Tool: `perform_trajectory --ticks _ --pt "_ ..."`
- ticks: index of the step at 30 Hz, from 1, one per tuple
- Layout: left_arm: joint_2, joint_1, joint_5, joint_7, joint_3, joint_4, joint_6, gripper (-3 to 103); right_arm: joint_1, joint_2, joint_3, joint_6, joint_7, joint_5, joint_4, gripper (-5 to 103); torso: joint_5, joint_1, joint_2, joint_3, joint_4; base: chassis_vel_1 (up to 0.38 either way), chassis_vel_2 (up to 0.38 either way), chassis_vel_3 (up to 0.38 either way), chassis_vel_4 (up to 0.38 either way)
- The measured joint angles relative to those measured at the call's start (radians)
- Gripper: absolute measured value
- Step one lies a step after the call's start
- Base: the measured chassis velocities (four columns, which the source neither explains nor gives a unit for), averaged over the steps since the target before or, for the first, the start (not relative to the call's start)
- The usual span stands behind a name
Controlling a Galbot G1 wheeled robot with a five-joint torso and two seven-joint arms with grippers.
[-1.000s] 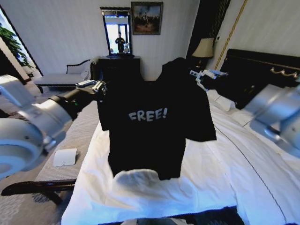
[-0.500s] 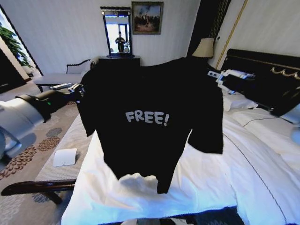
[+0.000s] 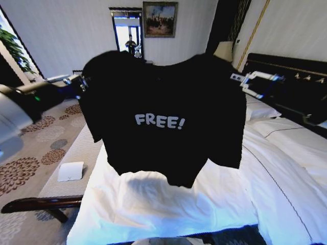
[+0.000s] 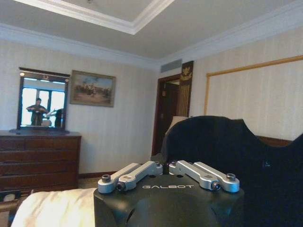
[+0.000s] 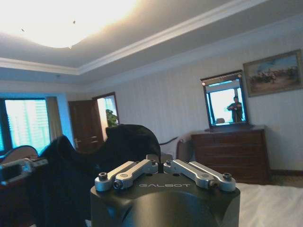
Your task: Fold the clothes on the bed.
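Note:
The clothes, a black T-shirt (image 3: 163, 122) with white "FREE!" lettering, hang spread out in the air above the bed (image 3: 168, 204), held up by both shoulders. My left gripper (image 3: 82, 81) is shut on the shirt's left shoulder, and my right gripper (image 3: 244, 79) is shut on the right shoulder. In the left wrist view the gripper (image 4: 165, 166) pinches black fabric (image 4: 227, 156). The right wrist view shows its gripper (image 5: 159, 163) closed on the dark cloth (image 5: 94, 161). The shirt's hem hangs just above the white duvet.
A grey upholstered bench (image 3: 71, 163) with a white card (image 3: 70, 171) stands at the bed's left. Behind are a dark dresser with mirror (image 3: 127, 35), a lamp (image 3: 223, 51) and the dark headboard (image 3: 296, 87). Patterned carpet lies to the left.
Both arms have lifted and moved apart, stretching the shirt wider and raising it higher above the bed; its hem has come up off the duvet.

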Motion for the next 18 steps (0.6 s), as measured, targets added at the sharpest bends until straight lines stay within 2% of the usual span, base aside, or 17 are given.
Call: perform_trajectory --ticks 6,9,11,12,14,16,18 --pt "0.039 -0.019 -0.042 0.028 -0.004 0.0 -0.003 1 -0.012 -0.024 0.079 -0.018 0.023 0.093 0.0 0 0.0001 0.0 0.0 0.0 -0.0001 0.0 0.0 0.0 0.0" --pt "0.059 -0.029 -0.078 0.036 0.0 0.0 -0.005 1 -0.011 -0.027 0.083 -0.024 0.028 0.105 -0.001 0 0.0001 0.0 0.0 0.0 0.0 0.0 0.0 0.0 0.0" --pt "0.07 -0.039 -0.092 0.042 0.038 0.001 -0.009 1 -0.015 -0.016 0.063 -0.037 0.048 0.112 -0.001 0 0.0003 0.0 0.0 0.0 0.0 0.0 0.0 0.0 0.0" --pt "0.068 -0.041 -0.077 0.044 0.071 0.001 -0.01 1 -0.016 -0.003 0.035 -0.045 0.058 0.101 -0.001 0 0.0002 0.0 0.0 0.0 -0.0001 0.0 0.0 0.0 0.0" --pt "0.047 -0.029 0.005 0.058 0.175 0.001 -0.01 1 -0.017 0.035 -0.059 -0.054 0.067 0.045 -0.001 0 0.0002 0.0 0.0 0.0 -0.0002 0.0 0.0 0.0 0.0" --pt "0.035 -0.016 0.036 0.064 0.211 0.002 -0.01 1 -0.02 0.056 -0.101 -0.06 0.067 0.014 -0.002 0 0.0001 0.0 0.0 0.0 -0.0001 0.0 0.0 0.0 0.0" --pt "-0.009 0.01 0.145 0.085 0.33 0.002 -0.006 1 -0.016 0.114 -0.246 -0.095 0.026 -0.112 -0.003 0 0.0001 0.0 0.0 0.0 -0.0001 0.0 0.0 0.0 0.0"
